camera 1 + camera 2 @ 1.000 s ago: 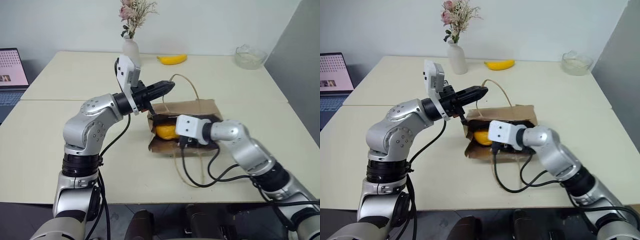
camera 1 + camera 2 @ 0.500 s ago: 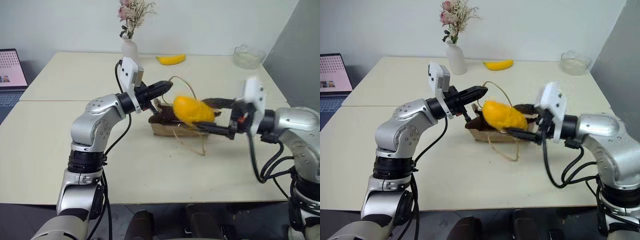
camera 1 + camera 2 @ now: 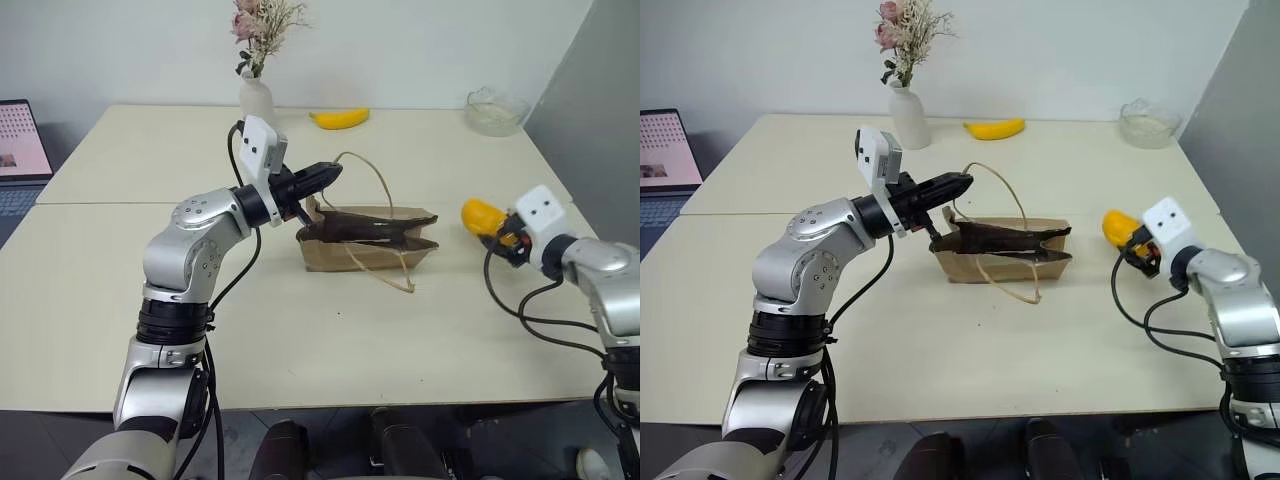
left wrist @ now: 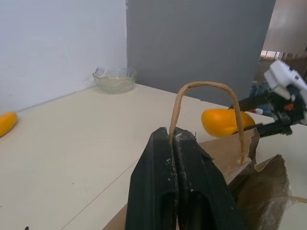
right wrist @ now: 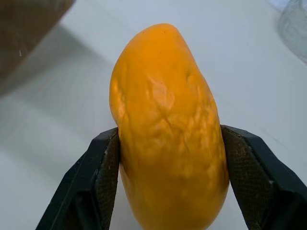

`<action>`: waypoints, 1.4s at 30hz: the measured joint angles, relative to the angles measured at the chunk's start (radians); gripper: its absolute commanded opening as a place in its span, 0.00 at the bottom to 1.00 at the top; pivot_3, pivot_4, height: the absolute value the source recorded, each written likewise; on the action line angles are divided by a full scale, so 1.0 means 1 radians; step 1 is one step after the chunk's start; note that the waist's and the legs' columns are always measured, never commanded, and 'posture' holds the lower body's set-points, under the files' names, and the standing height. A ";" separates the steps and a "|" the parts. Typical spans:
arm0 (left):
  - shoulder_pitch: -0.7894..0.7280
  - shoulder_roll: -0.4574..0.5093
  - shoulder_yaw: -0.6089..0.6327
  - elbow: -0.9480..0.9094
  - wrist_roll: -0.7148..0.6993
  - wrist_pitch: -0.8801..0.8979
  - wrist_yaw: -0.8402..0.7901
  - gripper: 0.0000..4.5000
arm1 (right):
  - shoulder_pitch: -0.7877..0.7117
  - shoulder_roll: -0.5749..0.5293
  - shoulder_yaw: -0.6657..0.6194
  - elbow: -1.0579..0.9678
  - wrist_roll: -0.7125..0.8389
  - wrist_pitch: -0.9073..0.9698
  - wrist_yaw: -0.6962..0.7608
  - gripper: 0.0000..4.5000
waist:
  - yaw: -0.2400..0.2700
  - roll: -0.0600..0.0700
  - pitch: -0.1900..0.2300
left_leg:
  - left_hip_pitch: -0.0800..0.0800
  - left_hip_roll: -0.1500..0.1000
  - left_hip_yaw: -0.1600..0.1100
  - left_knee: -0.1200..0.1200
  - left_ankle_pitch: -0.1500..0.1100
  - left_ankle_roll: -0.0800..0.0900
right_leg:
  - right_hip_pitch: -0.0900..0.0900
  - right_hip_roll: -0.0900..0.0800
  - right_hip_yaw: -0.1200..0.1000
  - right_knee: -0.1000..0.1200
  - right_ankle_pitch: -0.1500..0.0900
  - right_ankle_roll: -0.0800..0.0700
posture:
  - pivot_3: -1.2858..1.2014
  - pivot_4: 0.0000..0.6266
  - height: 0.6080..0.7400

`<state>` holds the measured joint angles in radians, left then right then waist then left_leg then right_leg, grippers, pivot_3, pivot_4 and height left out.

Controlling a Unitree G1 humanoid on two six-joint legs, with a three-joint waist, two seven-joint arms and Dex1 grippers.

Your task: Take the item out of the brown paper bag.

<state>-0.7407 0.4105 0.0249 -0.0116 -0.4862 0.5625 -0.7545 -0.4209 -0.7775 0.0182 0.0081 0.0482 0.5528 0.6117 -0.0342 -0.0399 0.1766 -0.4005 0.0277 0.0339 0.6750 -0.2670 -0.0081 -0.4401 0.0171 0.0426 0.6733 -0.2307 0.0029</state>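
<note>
Right gripper point(image 5: 169, 167) clamped on the yellow-orange item point(image 5: 168, 129), out of the brown paper bag point(image 3: 368, 250).

Held clear of the table point(image 3: 300, 340), off to the right of the bag and well apart from it, with 2 black fingers point(image 5: 103, 172) pressed against either flank of the wrinkled, rounded fruit. Left gripper point(image 4: 175, 139) closed tight, pinching 1 tan cord handle point(image 4: 206, 88) at the bag's left end and lifting that loop above the crumpled, dark opening. Bag lying low on the table between the 2 arms, second cord handle point(image 3: 385, 270) trailing loose over its front side. Behind: white vase of dried flowers point(image 3: 255, 95), banana point(image 3: 340, 118) just right of it, glass bowl point(image 3: 497, 110) at the far right corner. Laptop point(image 3: 22, 140) at the far left edge.
</note>
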 measured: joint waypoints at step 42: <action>0.428 0.082 0.128 -0.317 0.139 -0.006 0.264 0.98 | 0.279 0.234 -0.217 -0.503 0.424 0.001 -0.014 1.00 | 0.007 0.000 0.000 | 0.000 0.000 0.000 0.000 0.000 0.000 | 0.003 -0.003 -0.001 -0.002 0.000 0.000 | 0.52 0.24 1.00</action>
<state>-0.3132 0.4929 0.1528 -0.3287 -0.3467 0.5566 -0.4907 -0.1423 -0.5432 -0.1993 -0.4952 0.4723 0.5543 0.5975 -0.0272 -0.0400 0.1764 -0.4003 0.0281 0.0335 0.6753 -0.2672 -0.0082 -0.4375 0.0146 0.0418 0.6715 -0.2308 0.0031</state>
